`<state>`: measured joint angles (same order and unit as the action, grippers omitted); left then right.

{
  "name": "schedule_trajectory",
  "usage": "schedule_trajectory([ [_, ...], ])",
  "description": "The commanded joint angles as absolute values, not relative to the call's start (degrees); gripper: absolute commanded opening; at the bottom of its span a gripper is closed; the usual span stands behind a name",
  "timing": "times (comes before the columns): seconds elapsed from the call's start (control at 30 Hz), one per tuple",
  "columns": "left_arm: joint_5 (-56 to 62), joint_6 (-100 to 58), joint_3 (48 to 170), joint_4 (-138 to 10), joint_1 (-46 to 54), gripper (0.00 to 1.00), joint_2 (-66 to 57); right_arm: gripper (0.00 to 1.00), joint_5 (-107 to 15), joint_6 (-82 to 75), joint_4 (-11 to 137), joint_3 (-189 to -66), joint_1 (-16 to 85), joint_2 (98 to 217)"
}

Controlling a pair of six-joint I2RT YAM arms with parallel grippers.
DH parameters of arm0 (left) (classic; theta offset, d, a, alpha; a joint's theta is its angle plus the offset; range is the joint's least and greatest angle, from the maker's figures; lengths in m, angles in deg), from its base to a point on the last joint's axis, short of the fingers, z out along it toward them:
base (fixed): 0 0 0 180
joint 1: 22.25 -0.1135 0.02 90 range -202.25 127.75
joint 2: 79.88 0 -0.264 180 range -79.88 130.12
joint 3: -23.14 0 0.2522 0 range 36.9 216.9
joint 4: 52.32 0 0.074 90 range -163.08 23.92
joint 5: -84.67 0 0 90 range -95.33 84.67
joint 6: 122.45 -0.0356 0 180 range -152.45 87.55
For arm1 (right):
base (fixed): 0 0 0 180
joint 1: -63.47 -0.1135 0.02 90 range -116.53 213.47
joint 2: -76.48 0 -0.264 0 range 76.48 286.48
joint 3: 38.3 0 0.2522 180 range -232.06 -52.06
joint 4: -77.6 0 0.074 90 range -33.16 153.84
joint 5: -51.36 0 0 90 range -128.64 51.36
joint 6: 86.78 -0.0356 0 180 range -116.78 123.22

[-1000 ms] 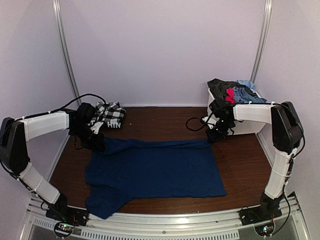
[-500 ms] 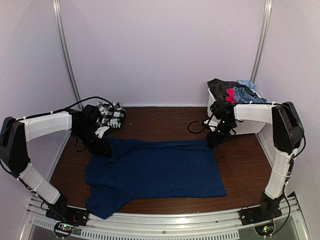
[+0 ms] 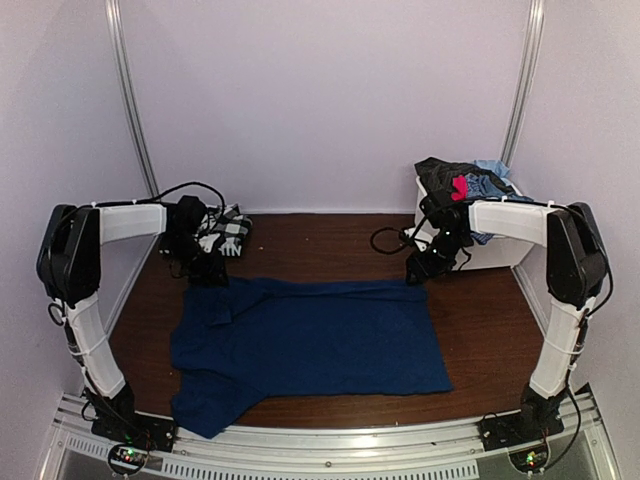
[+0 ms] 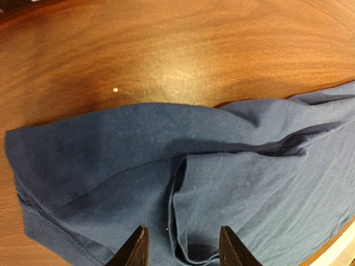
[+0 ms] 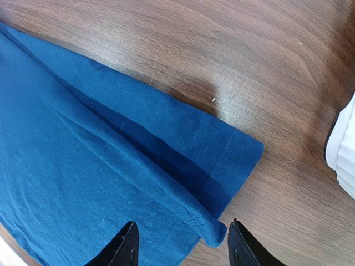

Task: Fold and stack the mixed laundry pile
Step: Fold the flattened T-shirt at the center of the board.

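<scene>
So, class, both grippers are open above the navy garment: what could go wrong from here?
The bunched crease below the left gripper could get pressed into the next fold. By the right gripper, the navy garment has folded layers that do not line up, so the stack may end crooked. Its near-left corner reaches the table's front edge and might snag.

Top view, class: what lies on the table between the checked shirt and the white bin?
In the top view: bare table from the checked shirt almost to the white bin, where the right tool and its looped cable intrude.
</scene>
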<state>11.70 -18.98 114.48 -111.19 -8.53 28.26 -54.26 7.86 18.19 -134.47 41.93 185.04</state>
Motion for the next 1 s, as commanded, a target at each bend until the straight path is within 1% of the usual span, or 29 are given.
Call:
schedule_trajectory([
  [0.0, 12.41, -20.14, 114.75, -111.28, -8.53, 0.44, 29.91, 0.55, -54.76, 6.97, 17.57, -135.58, 41.41, 184.3],
  [0.07, 12.28, -20.56, 114.22, -111.18, -8.47, 0.42, 30.45, 0.55, -54.93, 6.76, 17.55, -135.56, 41.41, 184.26],
  [0.17, 12.85, -22.35, 113.82, -111.43, -7.83, 0.34, 30.62, 0.54, -54.94, 6.67, 17.61, -135.48, 41.45, 184.24],
  [0.4, 13.62, -25.12, 112.06, -113.1, -5.85, 0.21, 30.03, 0.54, -55.08, 7.25, 17.19, -134.82, 41.43, 184.43],
  [0.5, 13.23, -25.53, 111.42, -113.37, -4.86, 0.13, 29.0, 0.54, -54.87, 7.34, 17.32, -134.06, 41.42, 184.27],
  [0.53, 12.81, -25.51, 111.24, -113.37, -4.5, 0.09, 28.68, 0.54, -54.76, 7.35, 17.55, -133.78, 41.41, 184.24],
  [0.63, 12.96, -25.68, 110.78, -113.42, -3.72, 0.0, 27.76, 0.54, -54.55, 7.43, 17.75, -133.41, 41.41, 184.24],
  [0.73, 13.42, -27.03, 110.64, -113.96, -2.14, 0.0, 26.12, 0.53, -54.6, 7.44, 17.78, -133.29, 41.41, 184.15],
  [0.97, 13.5, -30.52, 109.07, -117.48, 5.25, 0.0, 19.61, 0.52, -54.1, 7.62, 17.2, -132.66, 41.41, 183.25],
])
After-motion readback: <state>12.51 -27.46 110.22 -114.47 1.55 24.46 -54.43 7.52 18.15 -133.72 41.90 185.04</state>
